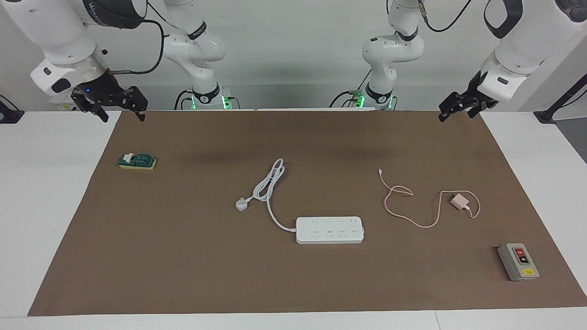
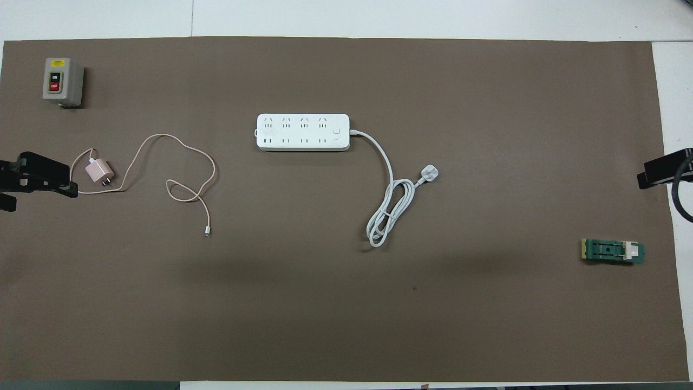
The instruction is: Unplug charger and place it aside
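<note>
The pink charger (image 1: 458,201) lies flat on the brown mat (image 1: 293,284), unplugged, toward the left arm's end of the table and well apart from the white power strip (image 1: 329,229). Its thin pink cable (image 1: 403,192) wanders in loose loops toward the middle of the table and ends in a tiny connector nearer the robots. Nothing sits on the charger or leans against it.

The power strip rests near the centre with all its sockets bare, and its thick white cord (image 1: 268,185) coils up toward the robots to a plug (image 1: 241,204) lying on the mat. A grey switch box (image 1: 518,261) with red and black buttons stands farther from the robots than the charger, at the left arm's end. A small green block (image 1: 137,161) sits near the mat's edge at the right arm's end, clear of everything else.

The left gripper (image 1: 451,110) hangs in the air by the middle of the mat's left side, fingers spread and holding nothing. The right gripper (image 1: 123,112) is up by the middle of the mat's right side, its fingers wide apart and empty too
</note>
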Available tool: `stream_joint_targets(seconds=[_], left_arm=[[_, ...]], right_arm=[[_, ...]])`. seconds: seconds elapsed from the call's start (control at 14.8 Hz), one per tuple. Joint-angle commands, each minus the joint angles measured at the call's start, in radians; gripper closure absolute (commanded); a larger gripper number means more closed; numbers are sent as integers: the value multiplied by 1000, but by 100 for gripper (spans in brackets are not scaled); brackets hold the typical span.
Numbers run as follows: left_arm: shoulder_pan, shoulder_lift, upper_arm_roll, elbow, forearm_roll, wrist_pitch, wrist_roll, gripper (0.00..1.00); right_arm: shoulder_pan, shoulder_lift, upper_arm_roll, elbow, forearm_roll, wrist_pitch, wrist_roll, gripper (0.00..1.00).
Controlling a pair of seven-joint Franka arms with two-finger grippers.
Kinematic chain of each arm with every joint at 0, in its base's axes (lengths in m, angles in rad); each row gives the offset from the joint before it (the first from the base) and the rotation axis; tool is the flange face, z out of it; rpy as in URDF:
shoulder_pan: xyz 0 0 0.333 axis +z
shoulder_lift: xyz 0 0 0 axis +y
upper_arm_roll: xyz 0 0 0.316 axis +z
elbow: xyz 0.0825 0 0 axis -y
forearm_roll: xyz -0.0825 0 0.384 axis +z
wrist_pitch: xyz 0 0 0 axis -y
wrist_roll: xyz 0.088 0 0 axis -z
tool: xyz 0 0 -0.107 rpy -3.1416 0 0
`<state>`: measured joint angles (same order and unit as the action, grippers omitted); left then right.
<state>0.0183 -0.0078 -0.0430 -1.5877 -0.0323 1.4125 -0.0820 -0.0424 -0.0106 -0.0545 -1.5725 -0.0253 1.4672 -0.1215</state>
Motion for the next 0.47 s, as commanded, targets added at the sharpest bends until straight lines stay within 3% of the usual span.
stream_joint_targets(seconds=[0.0, 0.4], left_arm=[[-34, 19, 5, 32, 17, -18, 56, 0], [-47, 25, 6, -8, 9, 40, 74, 0]], right_arm=[[-10, -29, 19, -34, -15, 22, -4, 0], [-5, -29, 21, -31, -10, 25, 16, 0]])
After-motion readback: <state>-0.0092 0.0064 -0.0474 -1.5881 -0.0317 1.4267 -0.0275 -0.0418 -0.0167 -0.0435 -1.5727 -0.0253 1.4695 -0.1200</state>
